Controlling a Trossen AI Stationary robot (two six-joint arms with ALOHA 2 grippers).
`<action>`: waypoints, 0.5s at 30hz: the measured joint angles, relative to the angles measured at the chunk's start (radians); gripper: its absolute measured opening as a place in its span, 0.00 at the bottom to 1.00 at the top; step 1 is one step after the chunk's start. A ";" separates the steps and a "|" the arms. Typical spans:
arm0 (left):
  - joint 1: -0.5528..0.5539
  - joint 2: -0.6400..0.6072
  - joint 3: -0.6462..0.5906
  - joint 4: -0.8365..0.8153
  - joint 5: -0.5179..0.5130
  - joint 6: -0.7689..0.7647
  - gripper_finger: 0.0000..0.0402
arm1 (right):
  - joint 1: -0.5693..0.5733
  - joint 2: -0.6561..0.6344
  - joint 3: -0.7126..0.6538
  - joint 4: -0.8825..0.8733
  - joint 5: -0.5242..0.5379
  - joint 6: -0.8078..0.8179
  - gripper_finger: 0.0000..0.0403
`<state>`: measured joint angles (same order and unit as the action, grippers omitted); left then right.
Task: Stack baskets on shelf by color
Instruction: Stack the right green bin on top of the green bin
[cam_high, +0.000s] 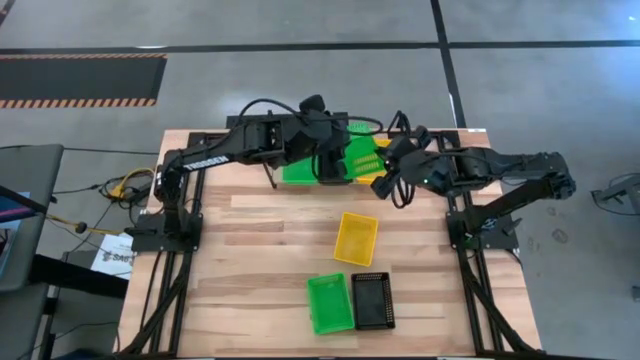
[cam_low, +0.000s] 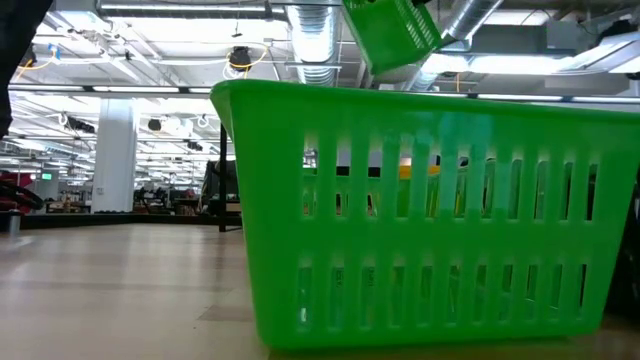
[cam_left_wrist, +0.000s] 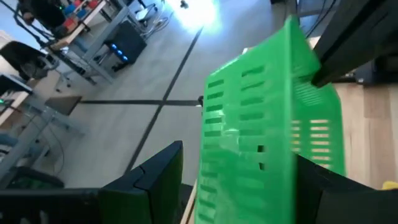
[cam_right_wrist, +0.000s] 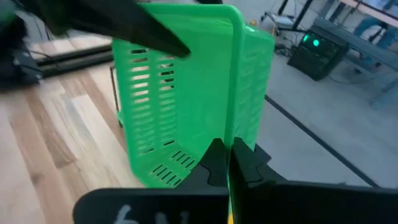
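A green basket (cam_high: 358, 140) is held tilted in the air over the table's far edge; it also shows in the low view (cam_low: 395, 30). My right gripper (cam_right_wrist: 231, 146) is shut on its rim. My left gripper (cam_left_wrist: 241, 155) is open, a finger on either side of the basket's end (cam_left_wrist: 261, 149); I cannot tell whether it touches. The shelf (cam_high: 275, 178) is mostly hidden under both arms; a green basket (cam_high: 298, 170) and a yellow one (cam_high: 368, 166) show there. A yellow (cam_high: 356, 238), a green (cam_high: 330, 302) and a black basket (cam_high: 372, 300) lie on the table. My right gripper pinches the green basket's top rim (cam_right_wrist: 235, 124) between its two fingers, at a corner of the basket. One finger is on the inner side of the wall and one on the outer side. The basket is clear of the table and stands on edge, tilted.
The loose green basket fills the low view (cam_low: 420, 220). Black frame rails (cam_high: 470, 260) edge the table on both sides. Bare wood lies at the near left (cam_high: 230, 290). Cables lie off the table's left edge (cam_high: 120, 190).
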<state>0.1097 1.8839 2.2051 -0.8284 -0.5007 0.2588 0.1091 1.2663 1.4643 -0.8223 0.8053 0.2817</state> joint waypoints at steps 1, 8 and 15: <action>0.004 0.000 0.000 -0.003 0.007 -0.001 0.49 | 0.003 0.000 0.000 0.012 0.000 -0.010 0.00; 0.015 0.001 0.000 -0.044 0.009 -0.009 0.18 | 0.009 0.000 0.000 0.053 -0.025 -0.026 0.00; -0.002 0.002 0.000 -0.039 -0.059 0.066 0.01 | 0.009 0.000 0.000 0.063 -0.049 -0.024 0.00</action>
<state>0.1072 1.8854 2.2047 -0.8675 -0.5594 0.3244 0.1181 1.2667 1.4647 -0.7590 0.7559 0.2576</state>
